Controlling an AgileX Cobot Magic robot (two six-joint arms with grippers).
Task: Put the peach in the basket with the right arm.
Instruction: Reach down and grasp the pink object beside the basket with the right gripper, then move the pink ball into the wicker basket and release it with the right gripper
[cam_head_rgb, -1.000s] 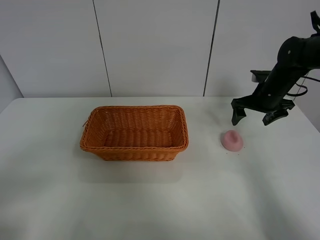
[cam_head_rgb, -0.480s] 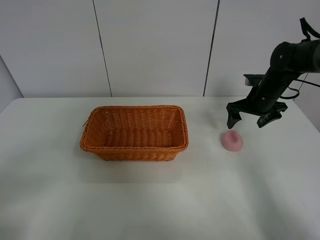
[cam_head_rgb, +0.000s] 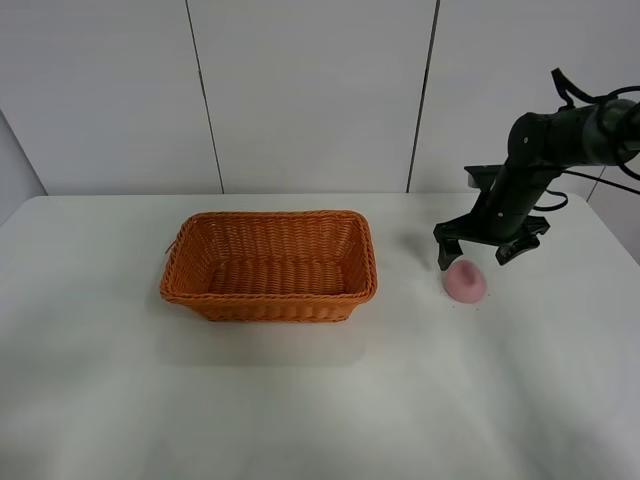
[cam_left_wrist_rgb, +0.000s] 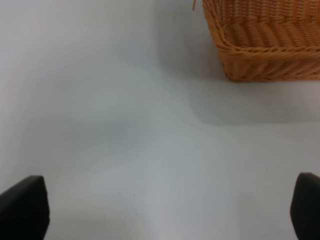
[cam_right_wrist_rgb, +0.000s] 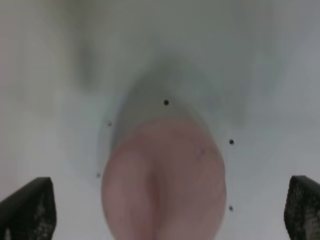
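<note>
- A white worktop (cam_head_rgb: 300, 400) stands in front of a pale panelled wall (cam_head_rgb: 300, 90).
- The basket (cam_head_rgb: 268, 297), orange-brown woven wicker with flared sides and a braided rim, sits a little left of the worktop's middle. It is rectangular, with its long side facing the room. I see nothing inside it.
- The peach (cam_head_rgb: 465, 282), a small matte pink toy fruit, lies on the worktop to the right of the basket. It is clear of the basket's rim, with a strip of bare white surface between them.
- The right arm (cam_head_rgb: 530, 165), black and jointed with cables looping off it, comes in from the right edge and bends down toward the peach.
- The right pincer (cam_head_rgb: 471, 258) hangs directly over the peach. It is spread wide, one finger on each side of the fruit.
- In the right wrist view, the peach fills the lower middle of the picture, slightly blurred, with a shallow crease running along it. The two black fingers (cam_right_wrist_rgb: 27, 207) show only at the outer corners, with bare worktop between each finger and the fruit. Nothing is gripped.
- A few tiny dark specks dot the worktop around the peach in that close view.
- The left pincer (cam_left_wrist_rgb: 165, 207) appears only in its own wrist view. It is released and holds nothing, with its dark fingertips far apart above bare worktop. One corner of the basket shows beyond it, well apart from the fingertips.
</note>
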